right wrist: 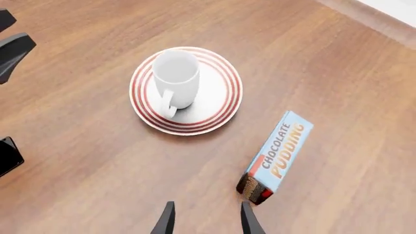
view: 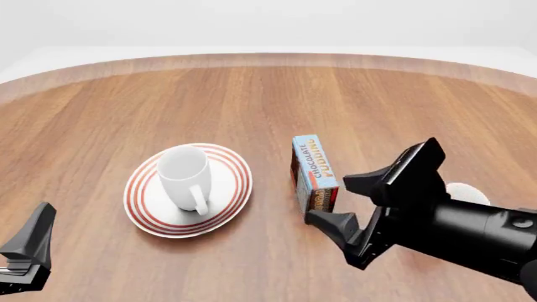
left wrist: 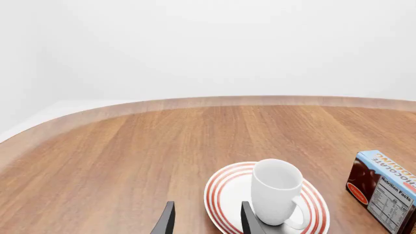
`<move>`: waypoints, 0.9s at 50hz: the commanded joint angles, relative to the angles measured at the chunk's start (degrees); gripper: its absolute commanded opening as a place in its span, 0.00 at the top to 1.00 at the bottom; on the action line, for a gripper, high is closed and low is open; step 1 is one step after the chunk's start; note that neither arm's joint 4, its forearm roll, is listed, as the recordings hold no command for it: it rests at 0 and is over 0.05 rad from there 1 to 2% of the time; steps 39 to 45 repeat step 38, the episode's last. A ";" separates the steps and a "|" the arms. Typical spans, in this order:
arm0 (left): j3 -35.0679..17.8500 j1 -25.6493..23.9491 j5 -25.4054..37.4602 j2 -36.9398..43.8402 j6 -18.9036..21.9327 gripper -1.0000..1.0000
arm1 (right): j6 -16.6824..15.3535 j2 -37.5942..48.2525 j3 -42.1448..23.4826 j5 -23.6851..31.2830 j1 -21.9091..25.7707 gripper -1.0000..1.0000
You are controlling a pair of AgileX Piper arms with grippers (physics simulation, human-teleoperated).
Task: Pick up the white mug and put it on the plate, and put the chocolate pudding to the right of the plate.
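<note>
The white mug [view: 185, 175] stands upright on the red-ringed plate [view: 149, 211], handle toward the arms' side. The chocolate pudding [view: 312, 171] lies flat on the table just right of the plate, apart from it. My right gripper [view: 329, 200] is open and empty, just at the carton's near end and not touching it. My left gripper [view: 29, 255] is open and empty at the near left, well short of the plate. In the left wrist view the gripper [left wrist: 206, 222] faces the mug [left wrist: 276, 190], plate [left wrist: 227, 190] and carton [left wrist: 383, 187]. The right wrist view shows the gripper [right wrist: 206, 219], carton [right wrist: 276, 156], mug [right wrist: 175, 78] and plate [right wrist: 217, 100].
The round wooden table [view: 268, 100] has a curved far edge against a white background. A small white rounded thing [view: 466, 192] shows partly behind the right arm. The left gripper's dark fingers [right wrist: 13, 48] show at the edge of the right wrist view.
</note>
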 commanded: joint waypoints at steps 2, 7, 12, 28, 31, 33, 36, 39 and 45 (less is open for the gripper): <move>0.00 0.00 0.00 0.00 0.00 0.00 | -0.41 -6.11 1.73 3.69 -1.44 0.00; 0.00 0.00 0.00 0.00 0.00 0.00 | -0.76 -8.11 2.44 5.01 -1.65 0.00; 0.00 0.00 0.00 0.00 0.00 0.00 | -0.88 -10.11 2.72 6.56 -2.31 0.00; 0.00 0.00 0.00 0.00 0.00 0.00 | -1.33 -17.05 3.89 11.88 -4.68 0.00; 0.00 0.00 0.00 0.00 0.00 0.00 | -1.38 -17.69 3.97 12.44 -4.91 0.00; 0.00 0.00 0.00 0.00 0.00 0.00 | -1.41 -18.84 4.04 13.45 -5.26 0.00; 0.00 0.00 0.00 0.00 0.00 0.00 | -1.53 -20.52 4.19 14.89 -5.86 0.00; 0.00 0.00 0.00 0.00 0.00 0.00 | -1.69 -21.69 4.28 15.95 -6.30 0.00; 0.00 0.00 0.00 0.00 0.00 0.00 | -1.69 -21.69 4.28 15.95 -6.30 0.00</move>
